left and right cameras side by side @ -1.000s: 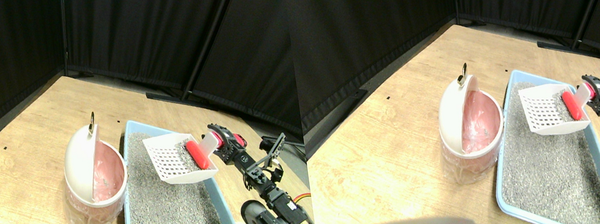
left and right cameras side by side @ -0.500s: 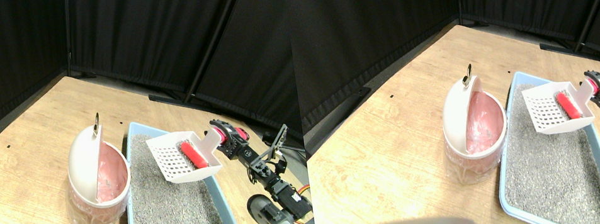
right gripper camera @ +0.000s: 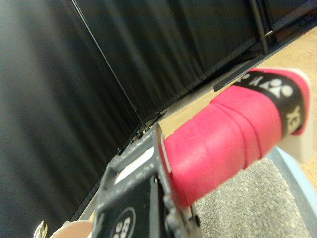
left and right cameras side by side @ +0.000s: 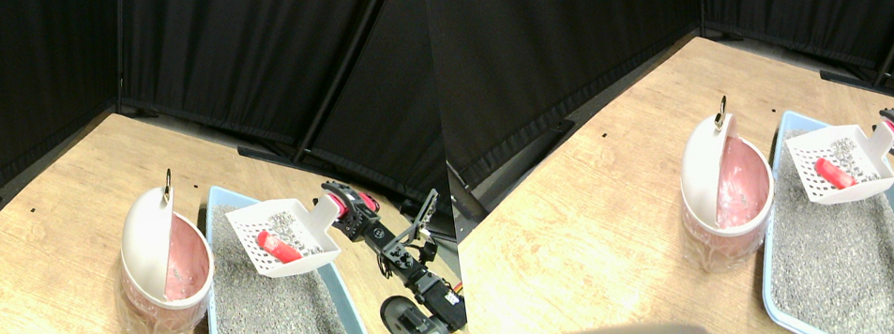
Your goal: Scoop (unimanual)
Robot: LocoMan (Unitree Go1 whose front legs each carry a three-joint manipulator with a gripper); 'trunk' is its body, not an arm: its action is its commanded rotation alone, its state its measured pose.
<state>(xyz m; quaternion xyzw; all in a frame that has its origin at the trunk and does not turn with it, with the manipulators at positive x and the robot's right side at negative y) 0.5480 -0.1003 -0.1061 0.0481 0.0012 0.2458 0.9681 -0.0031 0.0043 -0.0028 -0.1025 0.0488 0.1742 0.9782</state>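
Now the right gripper (left and right cameras side by side: 346,211) is clamping the red-wrapped handle (right gripper camera: 233,136) of the white scoop (left and right cameras side by side: 281,236), holding it above the litter tray (left and right cameras side by side: 211,207). Ahead of the gripper, a red piece (left and right cameras side by side: 277,246) is lying in the scoop among litter grains, and the pink bin (left and right cameras side by side: 167,265) is standing just beyond the scoop's far edge.

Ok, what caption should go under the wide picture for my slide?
The gripper holds a white scoop with a red piece above the litter tray, beside the pink bin.
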